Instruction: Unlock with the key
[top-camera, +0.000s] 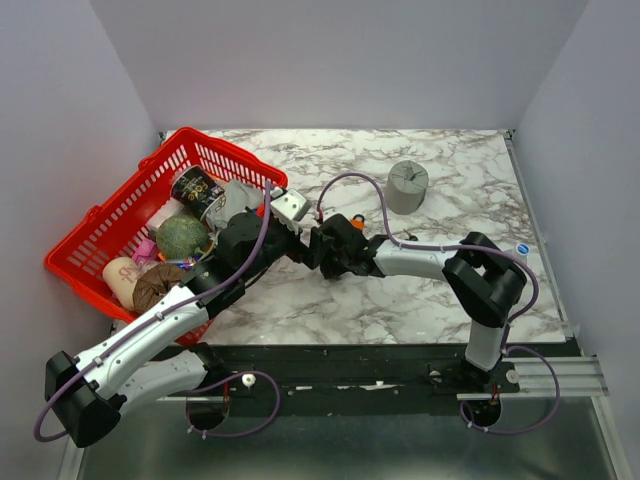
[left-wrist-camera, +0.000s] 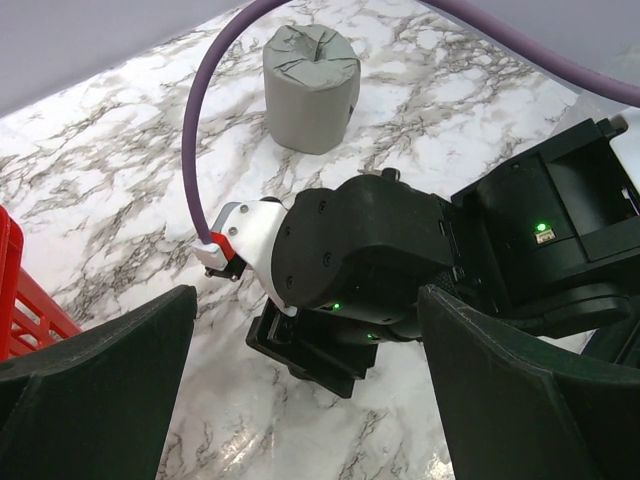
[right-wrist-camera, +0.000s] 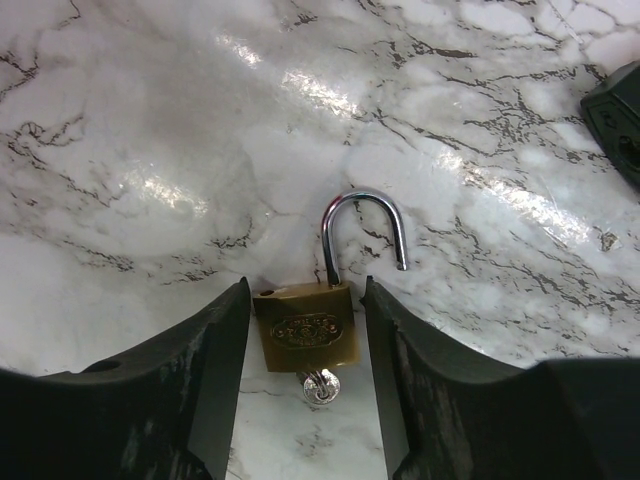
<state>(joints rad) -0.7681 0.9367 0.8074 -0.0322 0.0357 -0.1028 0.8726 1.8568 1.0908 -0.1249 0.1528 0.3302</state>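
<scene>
In the right wrist view a brass padlock (right-wrist-camera: 303, 327) lies flat on the marble table (right-wrist-camera: 150, 150) with its steel shackle (right-wrist-camera: 364, 228) swung open. A small key (right-wrist-camera: 320, 386), only its silvery head showing, sticks out of the keyhole at the padlock's near end. My right gripper (right-wrist-camera: 305, 290) is open, with its fingers (right-wrist-camera: 215, 380) close on either side of the padlock body and a thin gap on the right. My left gripper (left-wrist-camera: 305, 300) is open and empty, hovering just above the right arm's wrist (left-wrist-camera: 350, 250). In the top view both grippers (top-camera: 293, 243) (top-camera: 318, 248) meet mid-table and hide the padlock.
A red basket (top-camera: 105, 225) with several items stands at the left. A grey cylinder (top-camera: 407, 186) stands at the back, also in the left wrist view (left-wrist-camera: 312, 88). A small orange padlock (top-camera: 357, 221) lies behind the right arm. A purple cable (left-wrist-camera: 195, 150) loops over the table.
</scene>
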